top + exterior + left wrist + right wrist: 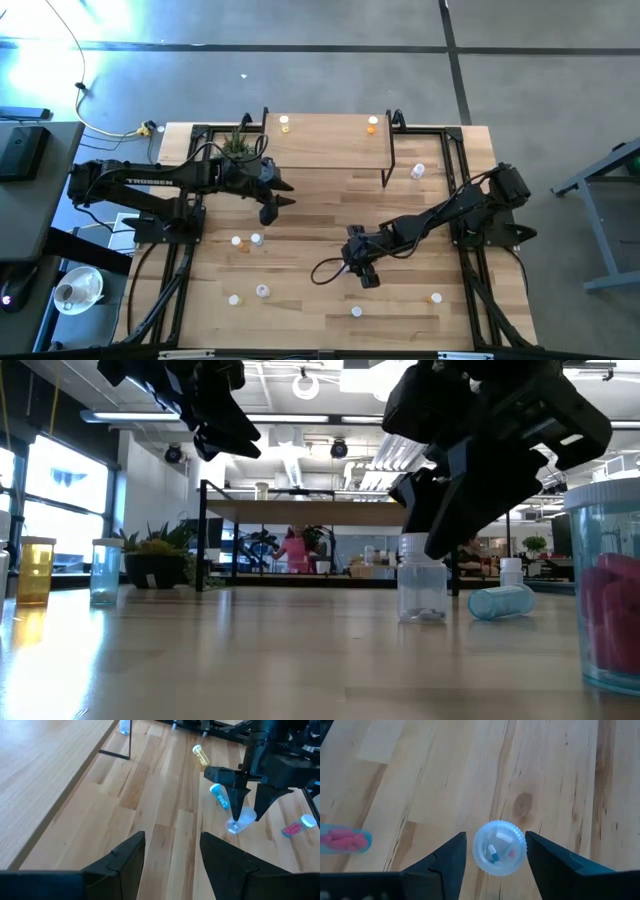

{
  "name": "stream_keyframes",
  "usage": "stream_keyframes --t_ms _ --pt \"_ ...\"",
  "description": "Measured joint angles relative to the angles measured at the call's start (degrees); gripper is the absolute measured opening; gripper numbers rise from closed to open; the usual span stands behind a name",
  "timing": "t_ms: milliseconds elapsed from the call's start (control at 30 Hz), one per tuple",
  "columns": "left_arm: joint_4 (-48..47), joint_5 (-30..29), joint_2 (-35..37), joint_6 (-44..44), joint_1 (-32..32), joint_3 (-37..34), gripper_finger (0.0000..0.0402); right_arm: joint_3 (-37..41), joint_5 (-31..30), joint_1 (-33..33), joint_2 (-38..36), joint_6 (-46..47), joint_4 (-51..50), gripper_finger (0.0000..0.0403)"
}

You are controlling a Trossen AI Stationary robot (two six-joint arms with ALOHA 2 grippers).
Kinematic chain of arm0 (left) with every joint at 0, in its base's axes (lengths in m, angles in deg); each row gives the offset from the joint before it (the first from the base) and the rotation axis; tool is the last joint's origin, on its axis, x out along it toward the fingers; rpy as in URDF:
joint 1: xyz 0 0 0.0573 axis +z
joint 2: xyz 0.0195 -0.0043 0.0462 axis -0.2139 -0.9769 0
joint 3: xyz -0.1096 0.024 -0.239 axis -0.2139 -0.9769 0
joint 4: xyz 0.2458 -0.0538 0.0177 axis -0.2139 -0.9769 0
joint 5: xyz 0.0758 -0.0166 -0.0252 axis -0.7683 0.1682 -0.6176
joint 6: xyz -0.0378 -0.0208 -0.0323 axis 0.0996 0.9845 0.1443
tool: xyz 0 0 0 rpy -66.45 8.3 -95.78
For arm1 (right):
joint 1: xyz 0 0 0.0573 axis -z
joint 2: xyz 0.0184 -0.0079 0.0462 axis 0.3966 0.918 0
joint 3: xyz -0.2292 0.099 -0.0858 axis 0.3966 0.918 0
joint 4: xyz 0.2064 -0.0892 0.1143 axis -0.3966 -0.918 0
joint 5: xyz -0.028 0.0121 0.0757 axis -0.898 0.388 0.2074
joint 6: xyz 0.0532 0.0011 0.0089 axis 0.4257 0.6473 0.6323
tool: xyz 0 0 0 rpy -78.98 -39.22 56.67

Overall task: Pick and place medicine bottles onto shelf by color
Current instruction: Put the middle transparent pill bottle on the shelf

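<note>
So the right gripper (495, 852) is hanging straight over a small clear bottle (499, 852) with a white ribbed cap. In the right wrist view the cap sits dead centre between the two dark fingers (451, 855), one on each side, with a thin strip of wood showing between cap and finger on the left side only. So the jaws are spread and straddling it, not clamped on it. You can see a few loose pills through the cap, one blue, one pink.

From the low view the same bottle (421, 586) stands upright on the table (250, 650), and the right gripper (440, 545) comes down around its cap from above. Just beside it, on the side away from the left arm, a blue bottle (502, 601) lies on its side. The left wrist view shows that pair too: clear bottle (239, 820) between the right gripper's tips, blue one (220, 796) lying just past them, a yellow one (201, 756) further beyond, and a pink-filled one (297, 826) off to the other side.

The left gripper (272, 200) is well apart from all that, hovering off the table in front of the shelf (330, 150) near the small plant (238, 145). Its fingers are parted with nothing between them.

The shelf top has a yellow bottle and an orange bottle (372, 124) on it, one toward each end. Other bottles are scattered on the table nearer the front edge.
</note>
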Motion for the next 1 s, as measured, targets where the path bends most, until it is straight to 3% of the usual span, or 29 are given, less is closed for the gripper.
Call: stream_keyframes --t_ms 267,600,1000 --pt "-0.05 -0.19 0.0 1.31 0.0 0.0 0.0181 -0.02 0.0 0.0 -0.17 -0.02 0.03 0.0118" --pt "-0.17 -2.98 0.0 1.59 0.0 0.0 0.0181 -0.02 0.0 1.85 -0.8 0.54 1.88 0.0134" --pt "-0.77 -3.26 0.0 -3.53 0.15 0.02 0.0181 0.01 -0.49 8.48 -10.67 0.51 3.57 0.0128"
